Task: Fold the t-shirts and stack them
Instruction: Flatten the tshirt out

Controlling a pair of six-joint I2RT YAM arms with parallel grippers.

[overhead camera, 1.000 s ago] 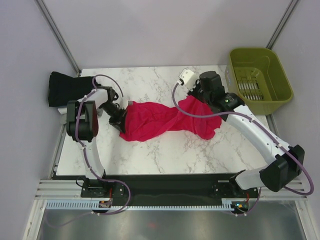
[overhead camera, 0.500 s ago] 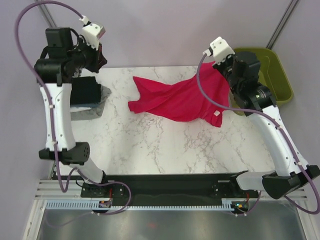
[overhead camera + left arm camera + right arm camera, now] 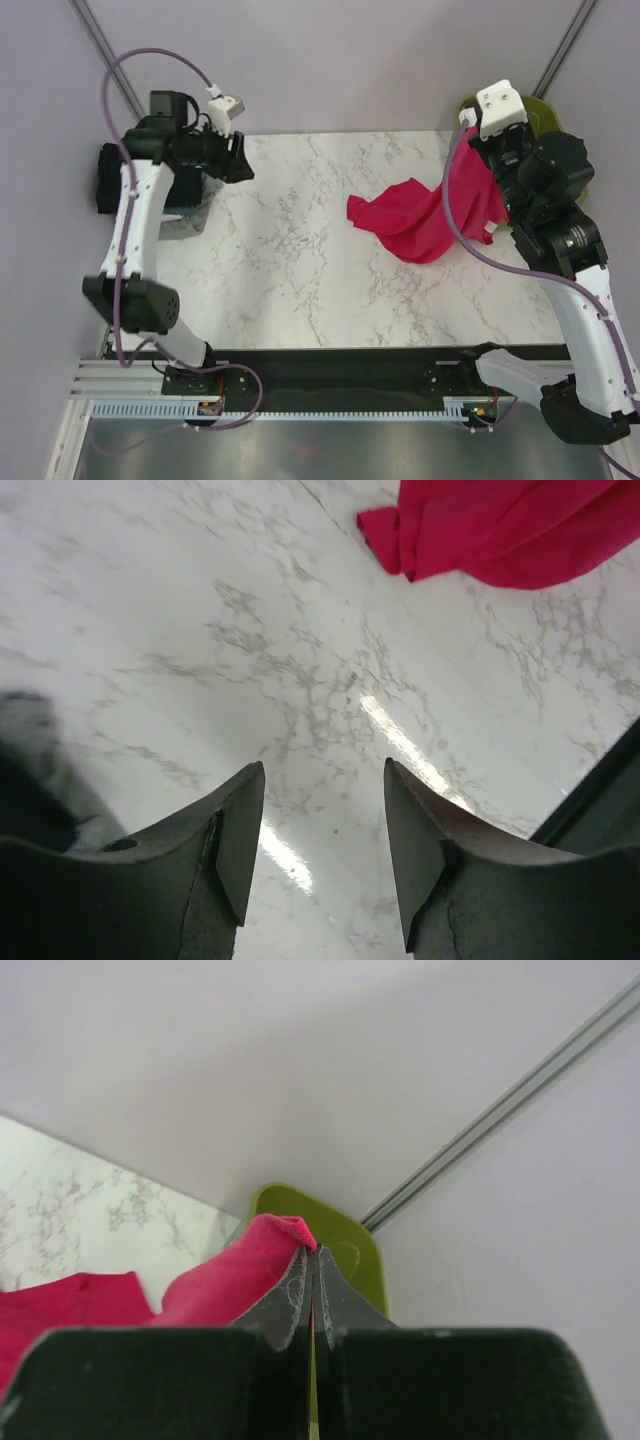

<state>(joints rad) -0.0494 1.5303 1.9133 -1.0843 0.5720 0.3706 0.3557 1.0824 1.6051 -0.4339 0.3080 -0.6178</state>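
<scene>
While the right gripper (image 3: 312,1263) pinches an edge of the pink shirt (image 3: 415,225), holding it up at the far right with the rest bunched on the table (image 3: 300,280), the left gripper (image 3: 322,775) hangs empty, jaws apart, at the far left near the folded stack (image 3: 108,185). To spread it well, I judge the left should take the free end lying there, then both draw apart and lay it flat, clear of the basket (image 3: 352,1245).

One pink t-shirt (image 3: 415,222), one green basket (image 3: 352,1260)
</scene>
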